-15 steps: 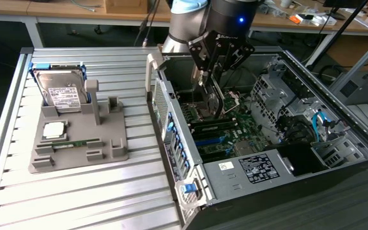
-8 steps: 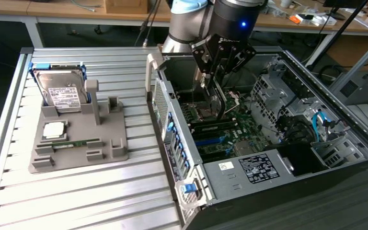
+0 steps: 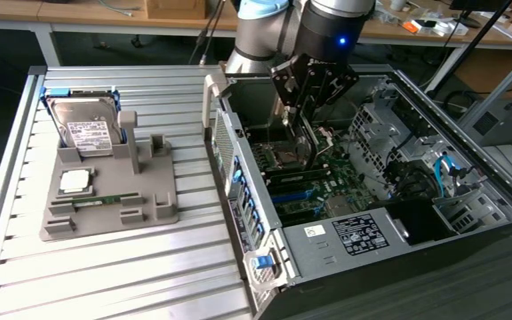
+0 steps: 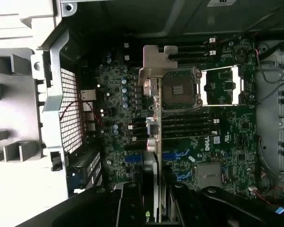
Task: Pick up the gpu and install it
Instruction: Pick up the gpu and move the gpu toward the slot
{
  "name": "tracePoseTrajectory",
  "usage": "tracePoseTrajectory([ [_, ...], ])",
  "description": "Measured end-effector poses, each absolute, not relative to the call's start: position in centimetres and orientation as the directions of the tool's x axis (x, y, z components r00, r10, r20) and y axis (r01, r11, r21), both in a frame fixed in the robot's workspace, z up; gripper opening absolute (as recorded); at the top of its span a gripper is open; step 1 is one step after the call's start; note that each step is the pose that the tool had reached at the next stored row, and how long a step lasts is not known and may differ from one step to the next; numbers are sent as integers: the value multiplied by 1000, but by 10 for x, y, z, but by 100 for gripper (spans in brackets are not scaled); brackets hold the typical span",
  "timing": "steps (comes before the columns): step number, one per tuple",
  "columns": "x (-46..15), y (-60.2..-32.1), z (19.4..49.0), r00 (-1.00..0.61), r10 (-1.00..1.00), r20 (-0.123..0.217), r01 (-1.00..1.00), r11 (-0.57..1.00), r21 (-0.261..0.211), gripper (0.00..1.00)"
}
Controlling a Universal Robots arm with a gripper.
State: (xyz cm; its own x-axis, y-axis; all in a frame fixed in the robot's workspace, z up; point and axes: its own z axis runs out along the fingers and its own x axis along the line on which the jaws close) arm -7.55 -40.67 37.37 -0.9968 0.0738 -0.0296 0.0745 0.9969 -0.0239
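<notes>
One gpu (image 4: 156, 61) in pincer (image 4: 158, 208)

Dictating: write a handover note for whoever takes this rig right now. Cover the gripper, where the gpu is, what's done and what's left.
Gripper: shut on the gpu, a finger on either side of the card.
Gpu: held on edge inside the open computer case, over the motherboard, with its metal bracket end away from the gripper.
Done: pick-up. The gpu is in the gripper and inside the case.
Left: installation. I cannot tell whether the card's edge has met a slot.
</notes>
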Motion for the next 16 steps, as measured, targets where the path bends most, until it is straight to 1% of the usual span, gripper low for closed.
tracePoseTrajectory([
  [16, -62, -407, 359, -997, 74, -30, 74, 997, -25, 27],
])
